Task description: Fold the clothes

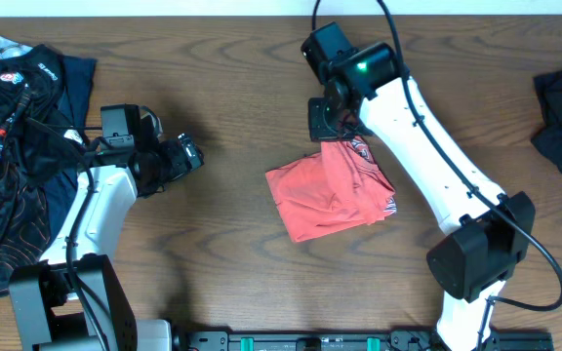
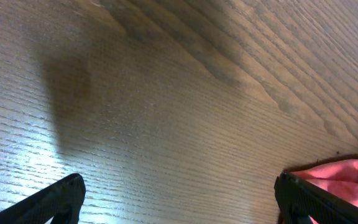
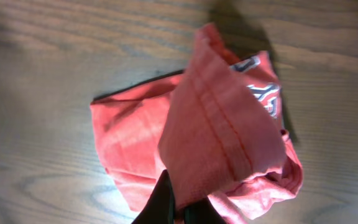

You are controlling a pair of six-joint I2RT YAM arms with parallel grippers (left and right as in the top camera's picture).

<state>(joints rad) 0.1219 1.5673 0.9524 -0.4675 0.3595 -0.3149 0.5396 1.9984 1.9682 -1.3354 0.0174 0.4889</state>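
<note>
Centre of desk [image 1: 222, 253]: coral T-shirt [image 1: 325, 200] bunched into a rough partial fold, not finished. Right tool [image 3: 179, 208] pinches a lifted hem layer; left tool [image 1: 188, 154] spread wide, empty. Squaring and final folds remain.

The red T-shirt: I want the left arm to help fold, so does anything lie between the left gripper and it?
Nothing visible. Only bare table lies between the open left gripper and the T-shirt; the right gripper is shut on a fold of it.
</note>
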